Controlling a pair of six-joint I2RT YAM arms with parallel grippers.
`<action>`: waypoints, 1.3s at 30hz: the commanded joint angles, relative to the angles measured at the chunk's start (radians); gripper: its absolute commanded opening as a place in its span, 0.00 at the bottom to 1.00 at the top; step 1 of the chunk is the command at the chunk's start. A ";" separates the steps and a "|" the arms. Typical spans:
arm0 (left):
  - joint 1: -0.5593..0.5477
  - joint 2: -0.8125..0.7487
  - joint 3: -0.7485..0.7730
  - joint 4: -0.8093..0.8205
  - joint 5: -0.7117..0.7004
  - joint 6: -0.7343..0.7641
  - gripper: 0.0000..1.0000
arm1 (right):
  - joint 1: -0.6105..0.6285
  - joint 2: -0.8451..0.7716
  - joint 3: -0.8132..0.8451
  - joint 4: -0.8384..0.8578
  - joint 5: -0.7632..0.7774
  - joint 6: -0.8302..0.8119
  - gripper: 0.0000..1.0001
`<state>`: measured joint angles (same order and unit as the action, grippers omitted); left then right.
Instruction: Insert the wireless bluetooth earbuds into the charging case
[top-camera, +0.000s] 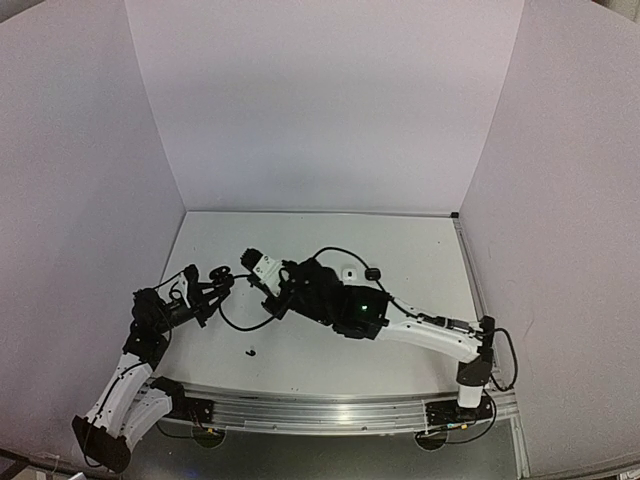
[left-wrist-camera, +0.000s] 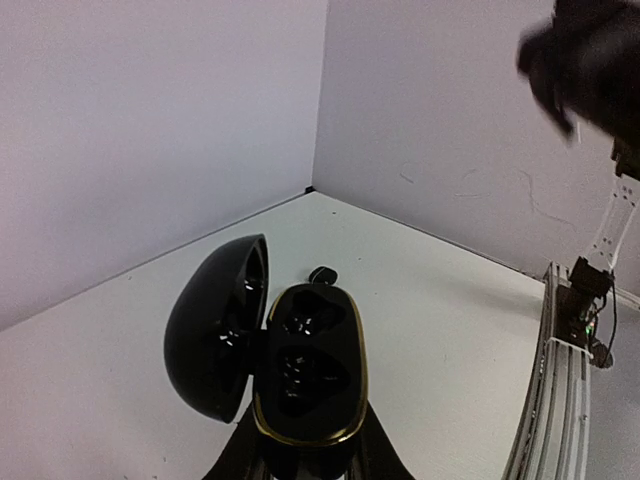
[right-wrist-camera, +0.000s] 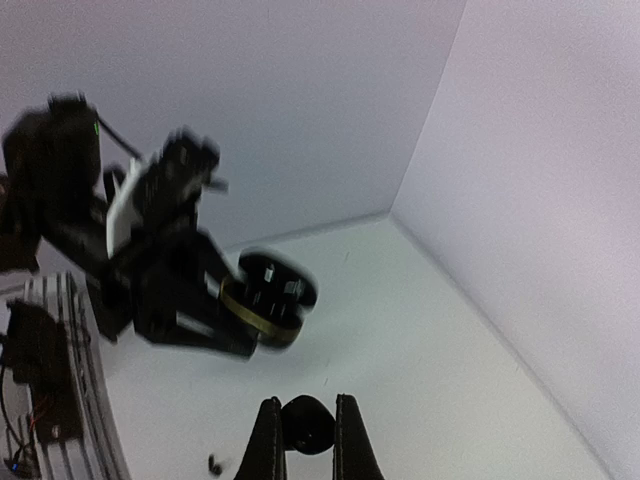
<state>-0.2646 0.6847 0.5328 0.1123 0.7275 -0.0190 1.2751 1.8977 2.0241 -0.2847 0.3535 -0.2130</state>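
My left gripper (left-wrist-camera: 310, 462) is shut on the base of a black charging case (left-wrist-camera: 310, 365) with a gold rim. Its lid (left-wrist-camera: 215, 325) stands open to the left, and I cannot tell what its two dark, glossy sockets hold. The same case (top-camera: 217, 277) shows at the left of the table in the top view, and blurred as the case (right-wrist-camera: 270, 295) in the right wrist view. My right gripper (right-wrist-camera: 303, 425) is shut on a small black earbud (right-wrist-camera: 308, 423), in the air a short way from the case. From above, the right gripper (top-camera: 248, 258) hangs just right of the case. Another black earbud (top-camera: 250, 351) lies on the table near the front.
A small white piece (top-camera: 347, 271) and a small black piece (top-camera: 372, 273) lie mid-table behind the right arm. The black piece (left-wrist-camera: 322, 274) sits on the table well to the right of the case. White walls enclose three sides; a metal rail (top-camera: 320, 410) runs along the front edge.
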 joint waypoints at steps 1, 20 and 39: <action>0.002 -0.015 0.095 -0.056 0.164 0.195 0.00 | 0.003 0.062 0.011 0.358 -0.107 -0.285 0.00; 0.002 0.017 0.103 -0.039 0.192 0.334 0.00 | -0.006 0.111 -0.018 0.371 -0.179 -0.462 0.00; 0.001 0.026 0.107 -0.039 0.198 0.290 0.00 | -0.006 0.098 -0.077 0.399 0.004 -0.572 0.00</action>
<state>-0.2648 0.7083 0.6128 0.0433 0.8989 0.2866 1.2724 2.0251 1.9472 0.0730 0.3086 -0.7512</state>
